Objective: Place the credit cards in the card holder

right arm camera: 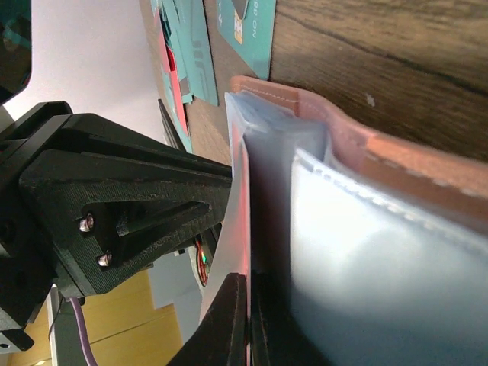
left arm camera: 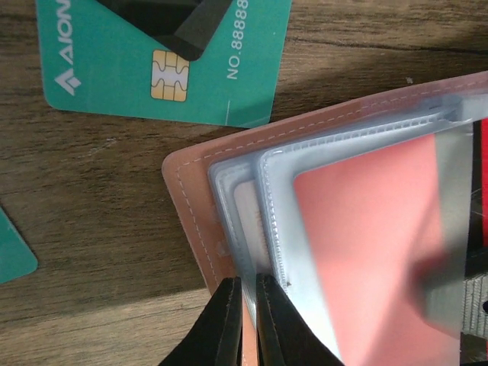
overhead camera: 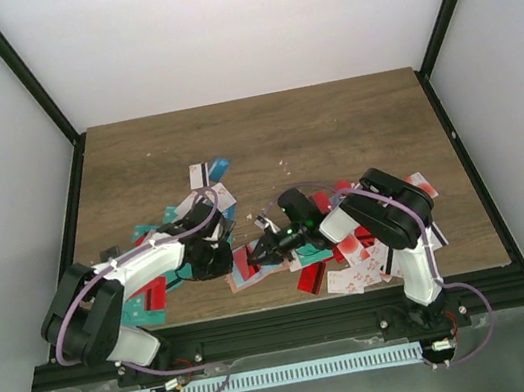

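Early going, by the look of it. Only one red card (left arm camera: 366, 252) seen inside a clear sleeve of the card holder (left arm camera: 191, 221), and perhaps not fully seated; far edge hidden. Plenty left to do: many loose cards (overhead camera: 361, 265) spread over the bench (overhead camera: 332, 133) on both sides of the two sets of jaws, in teal, red, and white with red marks.

Left jaws pressed nearly together, pinching the rim of a clear sleeve at the holder's near edge. Right jaws pressed together too, nipping a thin sheet seen edge-on with a red glow, most likely that same red card; hard to be sure. Card holder lying open directly between the two sets of jaws, touched by both.

Salmon-pink cover, leather-like, with rounded corners and a line of pale stitching along the border. Inside, a stack of soft, glossy, see-through plastic pockets with ribbed welded seams. Stiff, flat, smooth plastic for the cards. Beyond the left jaws, a teal card (left arm camera: 164, 61) with a gold chip and white print, flat on dark wood grain.
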{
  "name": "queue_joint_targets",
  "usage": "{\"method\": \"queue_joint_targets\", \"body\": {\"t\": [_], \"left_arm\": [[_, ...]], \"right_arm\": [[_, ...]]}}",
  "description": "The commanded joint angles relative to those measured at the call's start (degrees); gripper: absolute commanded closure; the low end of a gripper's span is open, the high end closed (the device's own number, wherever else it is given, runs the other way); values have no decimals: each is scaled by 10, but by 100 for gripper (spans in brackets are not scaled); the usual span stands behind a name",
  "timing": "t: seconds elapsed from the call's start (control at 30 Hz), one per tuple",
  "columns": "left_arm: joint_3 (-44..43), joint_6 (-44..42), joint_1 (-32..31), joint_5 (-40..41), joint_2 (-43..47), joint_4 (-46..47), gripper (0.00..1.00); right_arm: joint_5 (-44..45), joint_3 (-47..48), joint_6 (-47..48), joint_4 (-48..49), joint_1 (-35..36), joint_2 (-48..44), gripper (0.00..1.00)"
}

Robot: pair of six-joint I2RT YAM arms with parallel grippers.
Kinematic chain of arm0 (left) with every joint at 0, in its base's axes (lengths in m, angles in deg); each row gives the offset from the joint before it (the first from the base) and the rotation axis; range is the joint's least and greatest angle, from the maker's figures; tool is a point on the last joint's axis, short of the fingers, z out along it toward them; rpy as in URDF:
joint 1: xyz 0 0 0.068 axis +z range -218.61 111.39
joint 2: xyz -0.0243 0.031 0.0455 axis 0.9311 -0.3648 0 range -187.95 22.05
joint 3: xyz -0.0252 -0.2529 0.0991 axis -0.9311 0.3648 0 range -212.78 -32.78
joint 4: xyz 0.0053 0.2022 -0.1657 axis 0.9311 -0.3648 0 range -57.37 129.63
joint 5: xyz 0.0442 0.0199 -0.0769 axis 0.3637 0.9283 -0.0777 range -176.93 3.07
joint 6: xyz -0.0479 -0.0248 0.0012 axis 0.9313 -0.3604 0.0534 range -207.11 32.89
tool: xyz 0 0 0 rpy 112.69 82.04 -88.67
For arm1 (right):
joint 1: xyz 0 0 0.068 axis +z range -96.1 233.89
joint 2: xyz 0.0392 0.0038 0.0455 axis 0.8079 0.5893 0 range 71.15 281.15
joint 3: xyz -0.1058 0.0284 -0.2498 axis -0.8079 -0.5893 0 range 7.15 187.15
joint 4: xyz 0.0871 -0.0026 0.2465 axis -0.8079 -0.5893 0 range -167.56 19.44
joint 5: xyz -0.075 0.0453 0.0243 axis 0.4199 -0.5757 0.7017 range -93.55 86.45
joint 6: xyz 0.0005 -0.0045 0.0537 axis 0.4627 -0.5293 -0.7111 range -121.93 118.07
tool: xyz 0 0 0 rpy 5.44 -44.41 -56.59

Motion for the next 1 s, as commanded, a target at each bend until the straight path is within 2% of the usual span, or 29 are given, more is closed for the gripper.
{"method": "queue_joint_targets", "body": {"t": [0.0,0.27,0.6,0.97], "left_arm": [[34,13,-9,20,-8,4,92],[48,26,-14,-2,10,21,91],[40,41,-16,18,76,-18,79],[37,34,-16,-14,57,42,78]], "right_arm": [[21,-9,-8,-8,20,19,99],[52,-5,5,-45,29,21,99],[98,11,69,-155,31,-6,98],[83,11,71,-152,36,-13,91]]}}
